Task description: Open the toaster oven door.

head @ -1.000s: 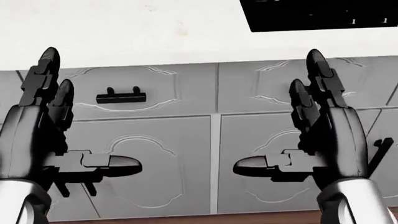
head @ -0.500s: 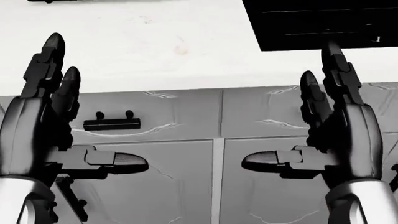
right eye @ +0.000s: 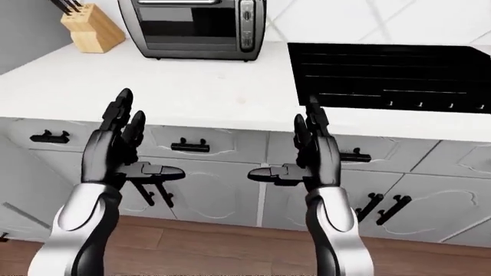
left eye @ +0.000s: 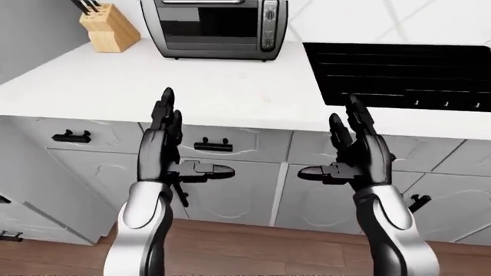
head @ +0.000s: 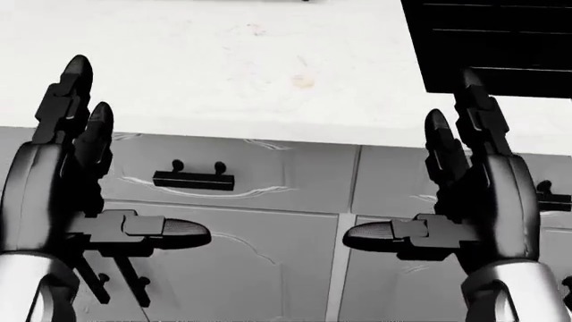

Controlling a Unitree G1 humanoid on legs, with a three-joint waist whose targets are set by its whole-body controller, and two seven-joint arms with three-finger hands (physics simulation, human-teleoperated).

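Observation:
The silver toaster oven [left eye: 217, 26] stands at the top of the left-eye view on the white counter [left eye: 191, 86], its dark glass door shut. Its handle bar runs along the top of the door at the frame edge. A control strip [left eye: 269, 24] is on its right side. My left hand [left eye: 178, 146] and right hand [left eye: 338, 150] are raised side by side below the counter edge, fingers straight up and thumbs pointing inward, both open and empty. They are well short of the oven. The head view shows the hands [head: 107, 181] [head: 447, 194] against the drawers.
A wooden knife block [left eye: 107, 26] stands left of the oven. A black cooktop [left eye: 407, 72] lies in the counter at the right. Grey drawers and doors with black handles [left eye: 212, 146] run below the counter. Wood floor [left eye: 253, 253] lies beneath.
The head view has tilted up and shifted: more counter and the cooktop corner show, drawers have dropped lower. Both hands keep the same open pose.

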